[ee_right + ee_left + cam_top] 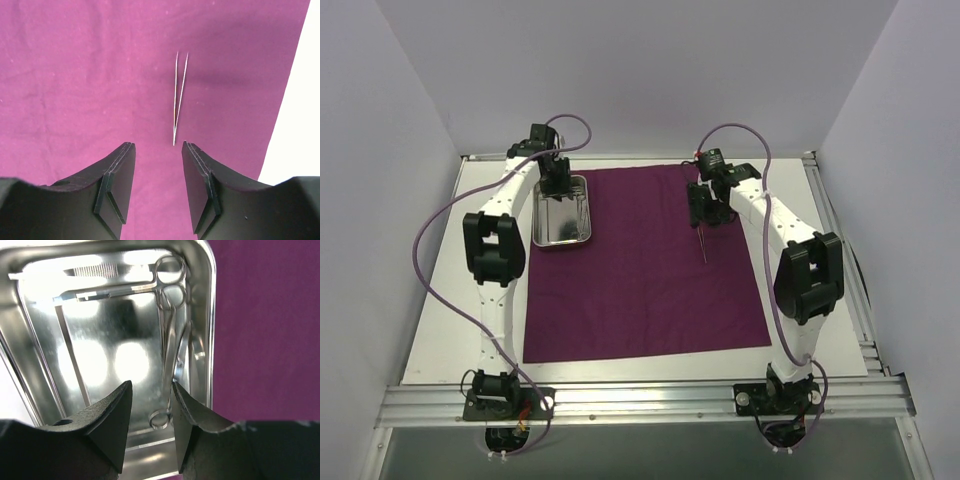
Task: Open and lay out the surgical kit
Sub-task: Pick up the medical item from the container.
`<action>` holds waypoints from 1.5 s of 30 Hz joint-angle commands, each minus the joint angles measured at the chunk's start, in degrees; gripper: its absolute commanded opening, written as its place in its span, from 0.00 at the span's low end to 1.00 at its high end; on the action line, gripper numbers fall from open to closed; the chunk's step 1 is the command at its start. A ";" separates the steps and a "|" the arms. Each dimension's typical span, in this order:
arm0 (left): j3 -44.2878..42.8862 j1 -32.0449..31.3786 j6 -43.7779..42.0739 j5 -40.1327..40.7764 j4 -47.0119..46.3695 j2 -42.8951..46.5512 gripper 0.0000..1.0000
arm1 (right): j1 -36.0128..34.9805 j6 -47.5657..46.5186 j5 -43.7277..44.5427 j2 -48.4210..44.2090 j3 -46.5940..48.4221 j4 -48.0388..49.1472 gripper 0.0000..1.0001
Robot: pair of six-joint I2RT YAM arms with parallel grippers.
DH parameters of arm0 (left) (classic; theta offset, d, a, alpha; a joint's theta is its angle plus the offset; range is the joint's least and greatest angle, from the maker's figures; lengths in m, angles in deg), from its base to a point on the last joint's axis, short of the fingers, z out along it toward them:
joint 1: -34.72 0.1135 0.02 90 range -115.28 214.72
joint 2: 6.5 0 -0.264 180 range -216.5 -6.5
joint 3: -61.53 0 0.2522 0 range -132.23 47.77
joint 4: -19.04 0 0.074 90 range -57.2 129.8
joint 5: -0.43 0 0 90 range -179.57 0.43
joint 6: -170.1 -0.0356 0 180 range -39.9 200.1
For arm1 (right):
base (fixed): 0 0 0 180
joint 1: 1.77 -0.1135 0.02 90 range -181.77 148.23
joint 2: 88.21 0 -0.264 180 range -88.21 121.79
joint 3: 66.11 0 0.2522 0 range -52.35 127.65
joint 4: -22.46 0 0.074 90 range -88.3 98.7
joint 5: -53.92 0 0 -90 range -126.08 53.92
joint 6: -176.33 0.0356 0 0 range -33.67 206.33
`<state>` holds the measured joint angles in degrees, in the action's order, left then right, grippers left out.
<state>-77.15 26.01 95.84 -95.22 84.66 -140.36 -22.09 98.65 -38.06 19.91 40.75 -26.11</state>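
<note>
Left end effector (151, 386), right end effector (158, 145) open above scissors (169, 347), tweezers (175, 122) respectively.

We see the cloth wrap (650, 270) in a plain dark magenta-purple. The steel tray (560, 243), the scissors (170, 340) and the tweezers (175, 127) are shiny silver. The table (450, 340) is white, the arms (498, 305) are white with black joints, and their cables (416, 248) are lilac.

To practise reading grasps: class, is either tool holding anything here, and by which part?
Nothing is held. Left tool: open over the scissors in the tray. Right tool: open above the tweezers on the cloth.
</note>
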 commanded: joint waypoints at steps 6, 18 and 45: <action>-12.98 -0.08 -1.77 5.03 2.38 -8.69 0.46 | -0.25 -0.45 0.48 -3.44 -1.08 -4.22 0.43; -12.53 -3.15 -1.25 5.12 -1.85 -11.24 0.46 | 0.28 -0.45 0.66 -6.60 -5.91 -3.25 0.44; -13.77 -2.72 0.07 12.94 5.80 -13.01 0.02 | 0.80 0.43 -1.45 -8.36 -6.53 -1.41 0.45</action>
<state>-91.79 22.31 96.67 -81.95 86.75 -155.25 -21.63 98.54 -38.80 14.31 33.56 -27.44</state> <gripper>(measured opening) 0.133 0.447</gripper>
